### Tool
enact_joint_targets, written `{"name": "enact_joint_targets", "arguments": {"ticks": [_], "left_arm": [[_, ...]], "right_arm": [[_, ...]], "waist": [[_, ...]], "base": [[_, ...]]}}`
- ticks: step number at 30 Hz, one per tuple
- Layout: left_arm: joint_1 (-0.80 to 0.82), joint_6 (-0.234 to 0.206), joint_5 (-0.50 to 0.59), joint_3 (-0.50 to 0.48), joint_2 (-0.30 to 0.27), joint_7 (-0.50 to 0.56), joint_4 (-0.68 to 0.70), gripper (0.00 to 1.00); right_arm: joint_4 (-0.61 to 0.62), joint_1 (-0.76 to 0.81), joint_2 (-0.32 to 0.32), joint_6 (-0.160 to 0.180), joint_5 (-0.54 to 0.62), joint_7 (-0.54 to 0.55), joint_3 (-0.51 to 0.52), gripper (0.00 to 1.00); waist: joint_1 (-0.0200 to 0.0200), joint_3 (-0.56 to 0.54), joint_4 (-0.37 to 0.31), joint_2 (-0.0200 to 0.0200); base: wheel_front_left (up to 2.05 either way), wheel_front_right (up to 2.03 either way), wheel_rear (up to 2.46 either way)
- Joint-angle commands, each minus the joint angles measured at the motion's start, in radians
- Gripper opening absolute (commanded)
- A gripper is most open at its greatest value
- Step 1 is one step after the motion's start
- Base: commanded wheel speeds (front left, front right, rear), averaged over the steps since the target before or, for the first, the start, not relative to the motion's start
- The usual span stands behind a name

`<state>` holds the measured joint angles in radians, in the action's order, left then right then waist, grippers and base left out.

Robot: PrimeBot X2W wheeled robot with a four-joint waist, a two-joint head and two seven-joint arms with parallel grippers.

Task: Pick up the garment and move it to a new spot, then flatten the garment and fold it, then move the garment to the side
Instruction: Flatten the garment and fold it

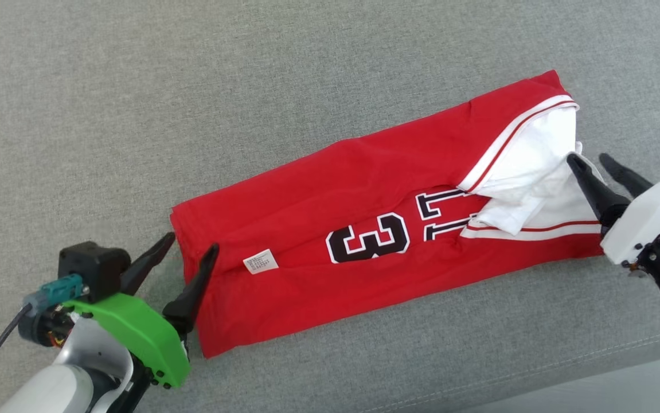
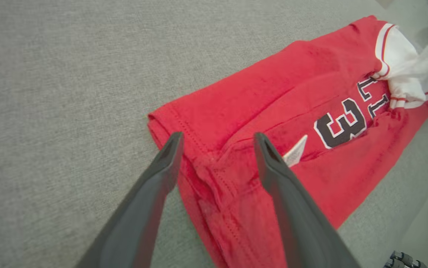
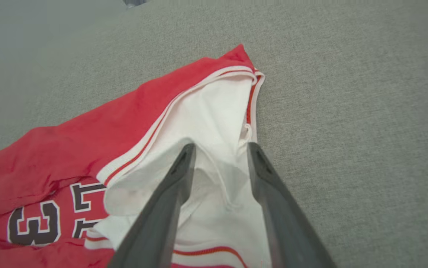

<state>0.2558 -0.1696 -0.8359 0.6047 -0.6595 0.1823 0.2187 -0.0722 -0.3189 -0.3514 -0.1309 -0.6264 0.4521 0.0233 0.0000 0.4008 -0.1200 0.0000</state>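
Left gripper point(image 1: 192, 241) stands wide astride the hem of the red jersey point(image 1: 335, 189), right gripper point(image 1: 588, 157) wide over its white sleeve end; neither holds it. It lies flat as a long folded strip toward the near edge of the grey fabric surface point(image 1: 135, 86); the crosswise fold and move aside likely remain

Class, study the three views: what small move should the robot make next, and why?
Probably draw the left gripper back from the hem end its open jaws straddle, and close the right on the white end: the red jersey lies as a long strip, needing another fold. The right gripper hangs open at the white end.
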Motion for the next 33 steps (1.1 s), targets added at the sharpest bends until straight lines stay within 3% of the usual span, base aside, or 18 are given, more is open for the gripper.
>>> {"name": "enact_joint_targets", "arguments": {"ticks": [1,5,11,15,19,20,25,33], "left_arm": [[-0.015,-0.019,0.021,-0.019,-0.009,-0.028,0.001,1.0],[-0.056,-0.111,0.104,-0.078,0.004,-0.184,-0.011,1.0],[-0.081,-0.18,0.196,-0.109,0.085,-0.395,-0.048,1.0],[-0.088,-0.181,0.268,-0.099,0.147,-0.441,-0.089,1.0],[-0.103,-0.147,0.343,-0.128,0.229,-0.447,-0.103,1.0],[-0.119,-0.135,0.357,-0.145,0.259,-0.448,-0.108,1.0],[-0.173,-0.055,0.424,-0.227,0.357,-0.447,-0.143,1.0],[-0.245,0.084,0.515,-0.364,0.483,-0.447,-0.212,1.0]], "right_arm": [[0.007,-0.003,0.002,0.0,-0.002,0.006,0.024,1.0],[-0.011,-0.042,0.042,0.0,0.033,0.046,0.106,1.0],[-0.123,-0.123,0.099,0.0,0.135,0.101,0.128,1.0],[-0.238,-0.165,0.138,0.0,0.2,0.123,0.138,1.0],[-0.339,-0.171,0.167,0.001,0.225,0.138,0.147,0.99],[-0.357,-0.174,0.18,0.001,0.204,0.126,0.157,0.02],[-0.4,-0.181,0.18,0.001,0.151,0.058,0.211,0.0],[-0.417,-0.193,0.019,0.001,0.161,0.004,0.346,0.0]], "waist": [[0.0,-0.004,-0.002,0.0],[0.0,-0.001,0.002,0.0],[0.0,0.029,0.027,0.0],[0.0,0.042,0.055,0.0],[0.0,0.037,0.086,0.0],[0.0,0.03,0.093,0.0],[0.0,-0.009,0.11,0.0],[0.0,-0.084,0.123,0.0]], "base": [[0.0,0.0,0.0],[0.0,0.0,0.0],[0.0,0.0,0.0],[0.0,0.0,0.0],[0.0,0.0,0.0],[0.0,0.0,0.0],[0.0,0.0,0.0],[0.0,0.0,0.0]]}}
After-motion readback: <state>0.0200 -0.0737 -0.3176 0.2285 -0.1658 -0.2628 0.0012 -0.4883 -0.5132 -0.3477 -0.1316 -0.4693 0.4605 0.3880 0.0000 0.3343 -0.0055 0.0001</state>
